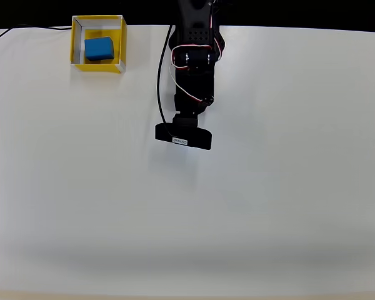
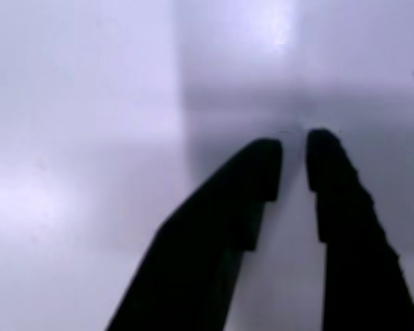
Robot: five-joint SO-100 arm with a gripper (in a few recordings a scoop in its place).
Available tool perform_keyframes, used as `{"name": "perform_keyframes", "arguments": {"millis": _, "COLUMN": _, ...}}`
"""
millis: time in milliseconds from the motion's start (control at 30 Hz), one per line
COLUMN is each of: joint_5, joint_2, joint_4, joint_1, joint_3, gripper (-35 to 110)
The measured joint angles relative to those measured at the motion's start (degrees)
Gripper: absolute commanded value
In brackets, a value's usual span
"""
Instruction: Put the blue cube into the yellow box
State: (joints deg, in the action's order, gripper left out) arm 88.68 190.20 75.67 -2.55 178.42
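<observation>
The blue cube (image 1: 99, 49) lies inside the yellow box (image 1: 75, 41) at the table's far left corner in the overhead view, resting on the box floor. The black arm (image 1: 194, 62) reaches down from the top centre, well to the right of the box. Its wrist camera housing (image 1: 182, 137) covers the fingers from above. In the wrist view my gripper (image 2: 293, 148) hangs over bare white table. Its two black fingers are drawn together with only a thin slit between the tips, and nothing is held.
A black cable (image 1: 161, 81) runs along the arm's left side, and another thin cable (image 1: 12, 30) crosses the far left edge. The white table (image 1: 187, 219) spreads wide in front of the arm.
</observation>
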Motion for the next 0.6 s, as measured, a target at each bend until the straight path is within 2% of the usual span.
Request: {"name": "perform_keyframes", "arguments": {"millis": 600, "joint_5": 3.3, "joint_2": 0.1, "joint_4": 1.2, "joint_1": 2.2, "joint_3": 0.3, "gripper": 0}}
